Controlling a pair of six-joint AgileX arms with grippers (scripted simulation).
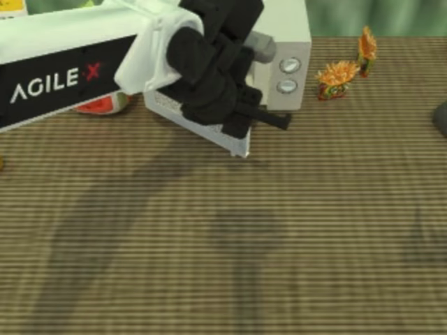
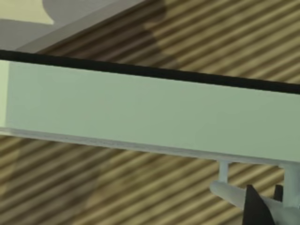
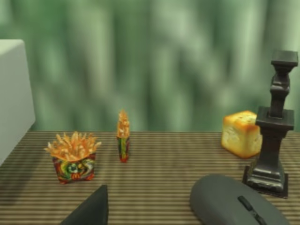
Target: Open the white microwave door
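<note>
The white microwave (image 1: 290, 42) sits at the far side of the table. Its door (image 1: 209, 125) is swung partly open. The left gripper (image 1: 269, 117) is at the door's handle (image 2: 234, 194); I cannot tell how tight its fingers are.

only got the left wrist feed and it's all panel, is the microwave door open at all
observer: yes, the top view shows the door angled out from the white microwave, partly open.
operator: where's my left gripper
observer: the left gripper is at the door's free edge, near the knobs. the right arm is outside the top view.
operator: anything in the swing path
observer: bare table in front. the fries sit right of the microwave.
</note>
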